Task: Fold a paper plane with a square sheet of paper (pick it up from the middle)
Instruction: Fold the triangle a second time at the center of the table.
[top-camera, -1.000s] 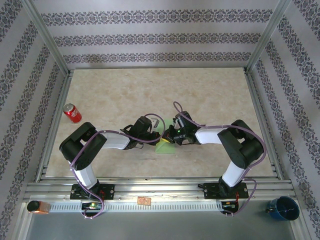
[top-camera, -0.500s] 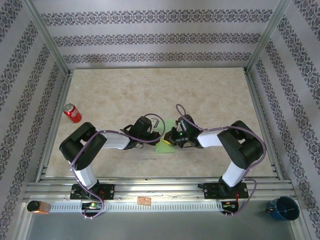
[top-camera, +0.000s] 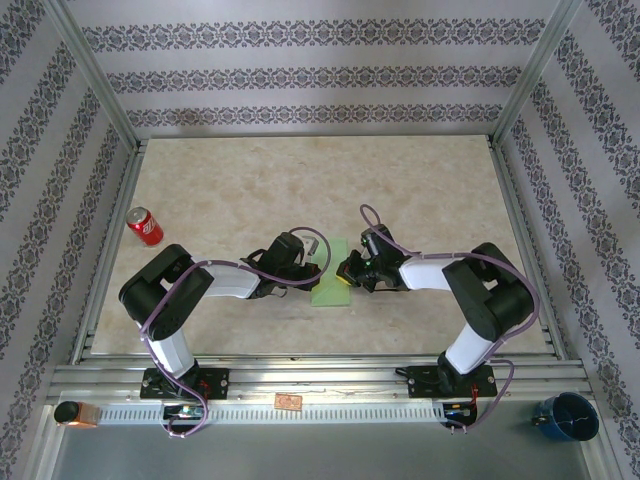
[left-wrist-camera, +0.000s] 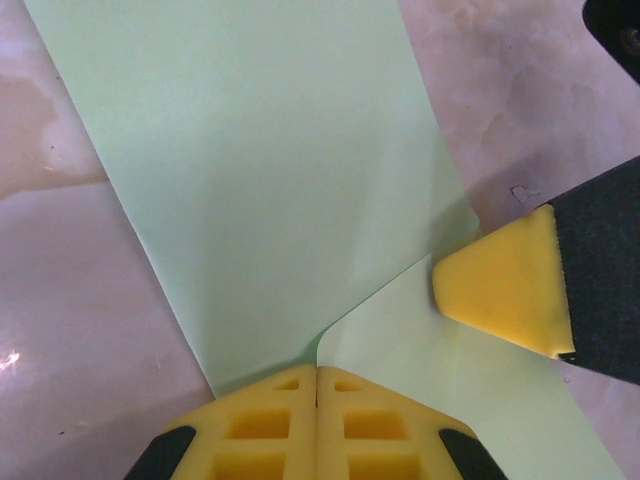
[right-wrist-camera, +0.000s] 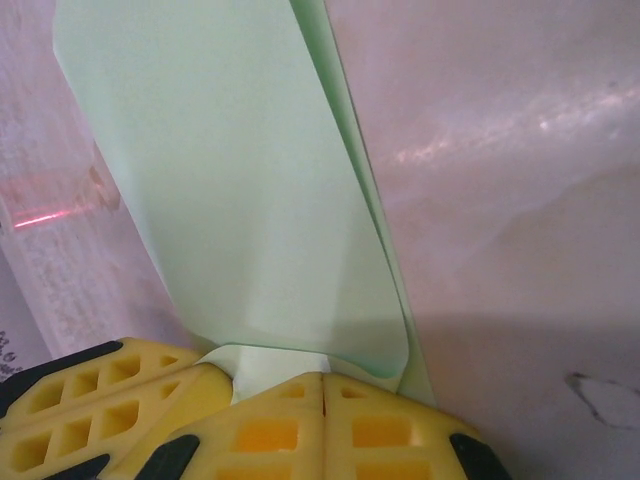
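I see the pale marbled table (top-camera: 420, 190) with both arms reaching in to meet near its middle. The left gripper (top-camera: 314, 272) and right gripper (top-camera: 346, 272) face each other, each with its jaws pressed together and its yellow tips down on the folded sheet of paper (top-camera: 330, 290). I cannot tell whether any paper is pinched between them. Their heads hide part of the sheet from above. A red can (top-camera: 144, 226) stands well off at the left edge, its lettering too small to read. A blue cup (top-camera: 566, 416) sits off the table at the near right.
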